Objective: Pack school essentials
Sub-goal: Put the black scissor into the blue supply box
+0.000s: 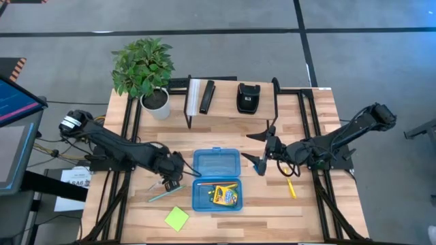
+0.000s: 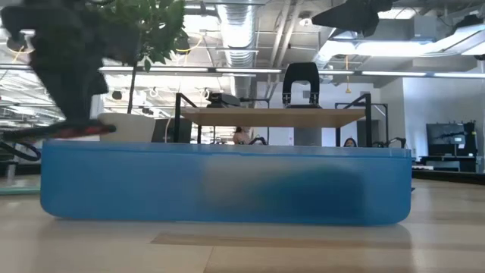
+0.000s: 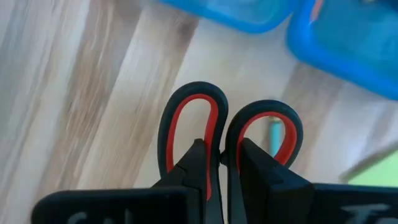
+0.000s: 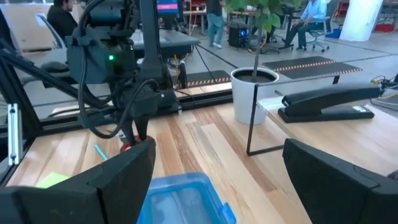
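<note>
Red-handled scissors (image 3: pixel 214 134) fill the left wrist view, and the left claw (image 3: pixel 219 163) is clamped on them, its 2 dark fingers (image 3: pixel 194 165) pinching where the 2 red-lined loops meet. From overhead, that left claw (image 1: pixel 172 178) hangs over the table (image 1: pixel 327 211) just off the left edge of the blue case (image 1: pixel 217 178), which lies open in 2 halves. Beyond the claw's tip sits the case; in its nearer half rests the yellow-green crayon box (image 1: pixel 223 195). Just beneath and outward from the left claw lies the teal pencil (image 1: pixel 162 196), and farther toward the table's front edge, the lime-green sticky-note pad (image 1: pixel 176 218). Over on the other side, the right claw (image 1: pixel 261 150) hovers beside the case's right edge with its fingers spread wide apart, holding nothing. A yellow pencil (image 1: pixel 291 187) lies on the table behind that claw, under the right arm. Past both claws stands the potted plant (image 1: pixel 144 71).
</note>
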You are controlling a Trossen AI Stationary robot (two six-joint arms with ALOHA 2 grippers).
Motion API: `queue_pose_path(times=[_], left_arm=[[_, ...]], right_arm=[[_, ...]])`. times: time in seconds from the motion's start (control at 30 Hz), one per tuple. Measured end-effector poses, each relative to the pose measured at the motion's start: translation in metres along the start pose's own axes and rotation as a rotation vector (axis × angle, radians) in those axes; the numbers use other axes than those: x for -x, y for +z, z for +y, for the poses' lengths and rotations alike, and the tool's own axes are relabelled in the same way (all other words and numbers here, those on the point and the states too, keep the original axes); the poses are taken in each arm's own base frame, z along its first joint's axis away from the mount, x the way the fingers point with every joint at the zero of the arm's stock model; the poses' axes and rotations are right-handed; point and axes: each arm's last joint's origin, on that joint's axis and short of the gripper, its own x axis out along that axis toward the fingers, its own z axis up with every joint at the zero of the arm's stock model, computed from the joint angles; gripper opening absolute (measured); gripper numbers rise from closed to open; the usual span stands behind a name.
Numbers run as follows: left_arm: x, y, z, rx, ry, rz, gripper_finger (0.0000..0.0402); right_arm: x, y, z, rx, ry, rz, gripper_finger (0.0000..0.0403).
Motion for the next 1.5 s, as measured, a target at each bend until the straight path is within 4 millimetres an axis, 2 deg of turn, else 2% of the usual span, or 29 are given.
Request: queue_pose_path(times=[0.27, 0.43, 0.53, 0.6, 0.77, 0.93, 1.07, 1.3, 1.5], left_arm=[[0.029, 0.04, -0.005, -0.051, -0.076, -0.149, 0.0033], [0.046, 0.063, -0.011, -0.102, -0.187, -0.291, 0.0033], [0.047, 0.076, -0.017, -0.145, -0.227, -0.334, 0.0033], [0.042, 0.084, -0.022, -0.18, -0.215, -0.317, 0.0033], [0.023, 0.116, -0.051, -0.331, -0.246, -0.274, 0.0033], [0.002, 0.146, -0.076, -0.453, -0.247, -0.254, 0.0033], [-0.012, 0.162, -0.089, -0.52, -0.237, -0.244, 0.0033], [-0.035, 0.168, -0.1, -0.614, -0.265, -0.189, 0.0035], [-0.038, 0.17, -0.104, -0.62, -0.293, -0.222, 0.0097]], right_arm=[[0.003, 0.004, 0.0, 0.021, 0.009, -0.017, 0.0372], [0.02, 0.027, -0.002, 0.045, 0.044, -0.09, 0.0372], [0.031, 0.039, -0.004, 0.062, 0.062, -0.131, 0.0372], [0.037, 0.045, -0.007, 0.066, 0.07, -0.156, 0.0372], [0.048, 0.055, -0.015, 0.049, 0.074, -0.195, 0.0372], [0.054, 0.059, -0.02, 0.038, 0.074, -0.208, 0.0372], [0.055, 0.058, -0.021, 0.045, 0.075, -0.2, 0.0372], [0.056, 0.057, -0.022, 0.051, 0.076, -0.191, 0.0372], [0.055, 0.056, -0.022, 0.065, 0.07, -0.177, 0.0372]])
